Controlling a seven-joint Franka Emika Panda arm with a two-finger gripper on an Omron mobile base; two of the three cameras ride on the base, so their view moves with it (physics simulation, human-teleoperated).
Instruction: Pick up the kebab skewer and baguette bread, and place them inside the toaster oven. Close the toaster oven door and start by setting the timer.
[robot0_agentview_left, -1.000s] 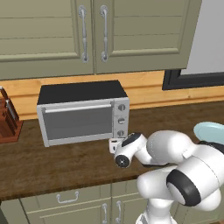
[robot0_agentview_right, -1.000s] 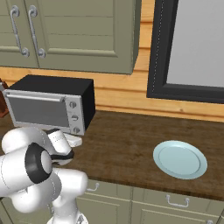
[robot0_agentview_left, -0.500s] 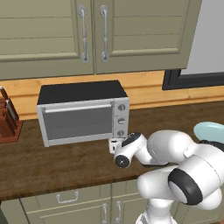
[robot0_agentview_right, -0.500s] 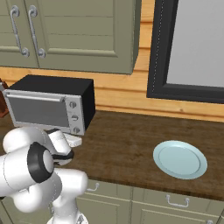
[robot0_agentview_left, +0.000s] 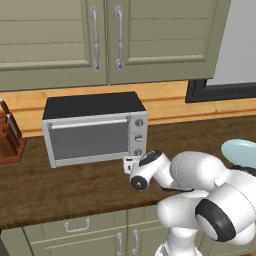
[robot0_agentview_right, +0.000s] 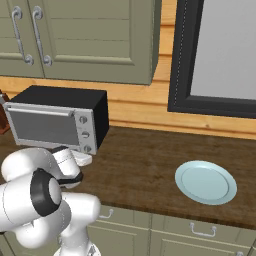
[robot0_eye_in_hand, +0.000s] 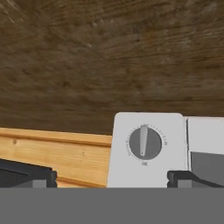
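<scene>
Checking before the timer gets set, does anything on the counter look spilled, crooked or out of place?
Nothing stands out. The toaster oven sits square with its door shut, the plate lies flat, and the open gripper faces the knobs.

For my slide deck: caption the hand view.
Open end effector facing a toaster oven knob, wooden countertop beyond.

The tool (robot0_agentview_left: 128, 162) sits low over the worktop (robot0_agentview_left: 75, 185), jaws spread wide, just short of the toaster oven (robot0_agentview_left: 95, 127) at its knob panel. Directly ahead, a round knob (robot0_eye_in_hand: 145, 142) on that panel blocks the way, lying between the two fingertips (robot0_eye_in_hand: 186, 177). The toaster oven door (robot0_agentview_left: 89, 137) is shut, its flat glass front standing to the tool's left. Behind and to the tool's right, bare wood runs open toward a pale blue plate (robot0_agentview_right: 206, 182) well apart. Overhead, cabinets (robot0_agentview_left: 100, 40) hang well above the oven's black top.
</scene>
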